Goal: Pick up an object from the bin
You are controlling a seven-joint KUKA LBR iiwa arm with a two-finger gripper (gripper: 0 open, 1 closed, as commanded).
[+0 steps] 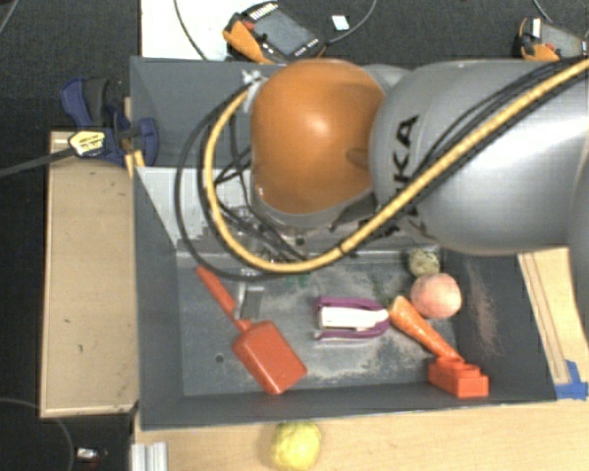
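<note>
Our gripper (247, 292) hangs just over the thin handle of the orange spatula (270, 356), which lies flat in the bin (157, 361). We think that handle is easy to pinch. We cannot tell if the gripper is open or shut, or holds anything. To the spatula's right lie a purple clip (351, 319), a carrot (419, 328) and a peach (436, 295), close together.

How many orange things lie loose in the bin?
3: a flat-headed orange tool at the floor's left, an orange carrot shape right of centre, and an orange block by the near right corner. The arm may hide more.
</note>
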